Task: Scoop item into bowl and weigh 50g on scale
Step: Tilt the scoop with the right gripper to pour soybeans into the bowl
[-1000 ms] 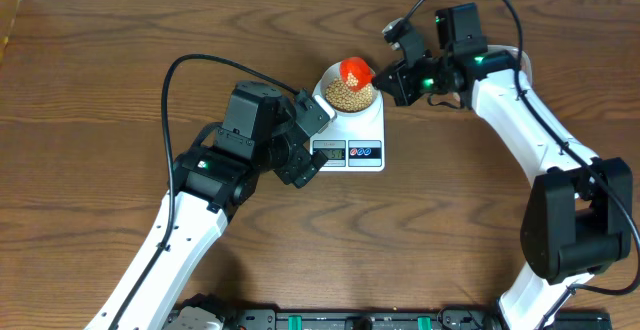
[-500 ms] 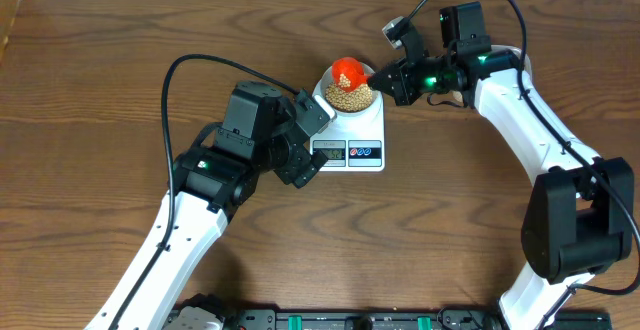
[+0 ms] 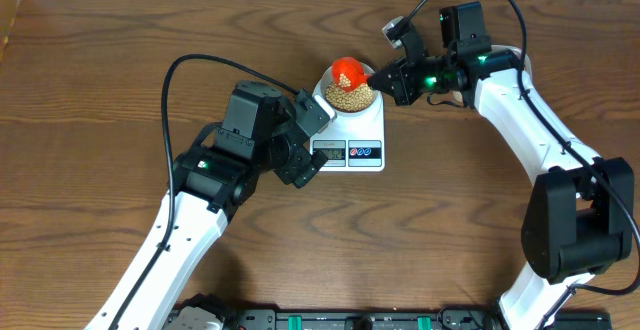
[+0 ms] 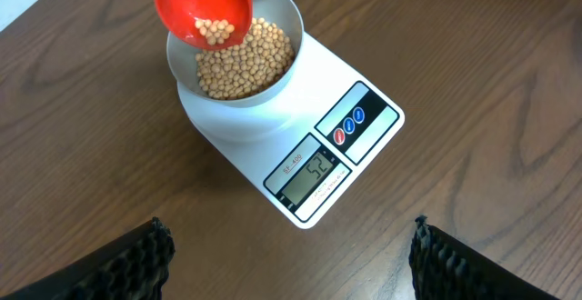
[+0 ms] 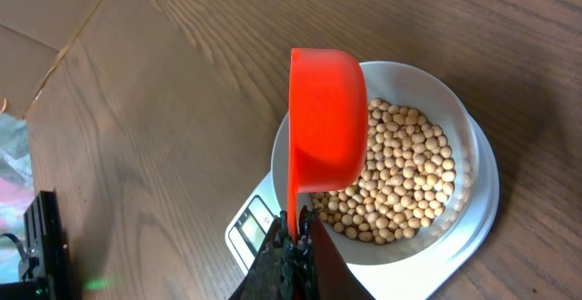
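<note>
The white bowl [image 3: 351, 94] stands on the white scale [image 3: 352, 140] and holds many tan beans [image 4: 244, 60]. The scale's LCD [image 4: 314, 169] reads about 52. My right gripper [image 5: 297, 232] is shut on the handle of a red scoop [image 5: 325, 118], tilted over the bowl's far rim with a few beans [image 4: 215, 32] in it. The scoop also shows in the overhead view [image 3: 349, 70]. My left gripper [image 4: 291, 255] is open and empty, hovering over the table just in front of the scale. In the overhead view it [image 3: 312, 140] is at the scale's left front.
Brown wooden table [image 3: 100, 90] all round. A dark rail [image 3: 360, 320] runs along the front edge. Black cables loop above both arms. A light floor strip shows at the left edge [image 3: 8, 20].
The red scoop has shifted slightly left and up over the bowl. The left arm has not moved.
</note>
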`<state>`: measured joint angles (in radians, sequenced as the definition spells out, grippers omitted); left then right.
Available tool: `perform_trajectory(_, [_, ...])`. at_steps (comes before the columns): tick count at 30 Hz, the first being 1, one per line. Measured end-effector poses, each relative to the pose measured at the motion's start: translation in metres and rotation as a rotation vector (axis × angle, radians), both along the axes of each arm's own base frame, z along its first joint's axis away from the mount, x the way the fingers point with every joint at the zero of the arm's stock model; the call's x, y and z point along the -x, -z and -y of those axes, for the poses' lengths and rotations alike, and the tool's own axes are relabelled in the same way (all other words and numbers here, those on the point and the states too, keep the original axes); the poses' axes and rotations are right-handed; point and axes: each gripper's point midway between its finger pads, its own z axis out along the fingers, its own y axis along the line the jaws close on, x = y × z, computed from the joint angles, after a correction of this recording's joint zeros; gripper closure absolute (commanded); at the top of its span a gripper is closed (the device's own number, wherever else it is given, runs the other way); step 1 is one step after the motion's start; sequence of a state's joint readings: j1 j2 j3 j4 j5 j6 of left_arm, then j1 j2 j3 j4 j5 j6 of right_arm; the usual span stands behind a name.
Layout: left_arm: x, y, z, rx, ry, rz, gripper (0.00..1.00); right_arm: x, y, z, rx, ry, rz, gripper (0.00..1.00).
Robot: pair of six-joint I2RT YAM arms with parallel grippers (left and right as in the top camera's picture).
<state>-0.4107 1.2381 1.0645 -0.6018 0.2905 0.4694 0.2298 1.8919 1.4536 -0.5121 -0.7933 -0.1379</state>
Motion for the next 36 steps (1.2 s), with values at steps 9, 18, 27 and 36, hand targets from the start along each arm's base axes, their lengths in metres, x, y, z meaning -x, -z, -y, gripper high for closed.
perform_trajectory(9, [0.000, 0.000, 0.000, 0.000, 0.000, 0.000, 0.14, -0.005, 0.008, 0.007, 0.058, 0.037, 0.008, 0.99])
perform_trajectory(18, [0.000, 0.000, 0.000, 0.000, 0.000, 0.000, 0.14, -0.005, 0.021, 0.007, 0.176, 0.038, 0.049, 0.99])
perform_trajectory(27, [0.000, 0.000, 0.000, 0.000, 0.000, 0.000, 0.14, -0.001, 0.031, 0.000, 0.270, 0.027, 0.080, 0.99])
perform_trajectory(36, [0.000, 0.000, 0.000, 0.000, 0.000, 0.000, 0.14, 0.002, 0.051, -0.002, 0.311, 0.002, 0.057, 0.99])
